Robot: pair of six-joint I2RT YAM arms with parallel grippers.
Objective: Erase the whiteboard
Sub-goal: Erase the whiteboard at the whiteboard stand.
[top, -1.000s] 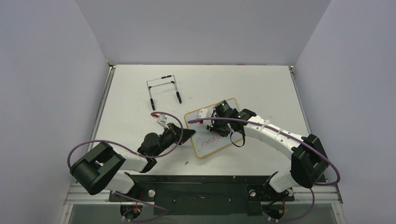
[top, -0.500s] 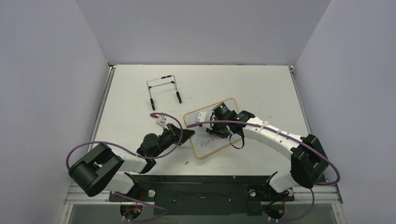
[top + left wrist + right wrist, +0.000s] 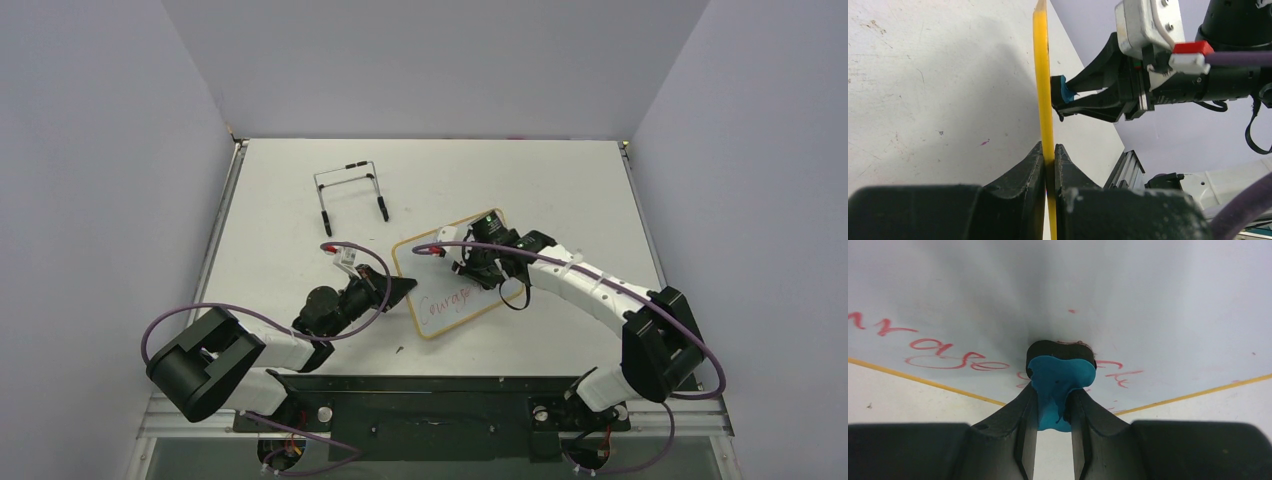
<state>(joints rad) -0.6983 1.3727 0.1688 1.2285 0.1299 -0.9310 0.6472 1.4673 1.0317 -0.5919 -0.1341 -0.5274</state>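
Right gripper [image 3: 1054,399]: jaws closed tight on a small blue bone-shaped eraser [image 3: 1058,377], whose dark pad presses flat against the small white rectangular whiteboard with a thin gold frame [image 3: 1128,295], over the red handwritten line [image 3: 943,347]. Left gripper [image 3: 1048,156]: jaws clamped on the board's gold frame edge, near the eraser. A silver wire easel stand [image 3: 350,190] sits well beyond both grippers on the white table [image 3: 560,180].

Silver wire easel stand [image 3: 352,164] on white table [image 3: 560,180]
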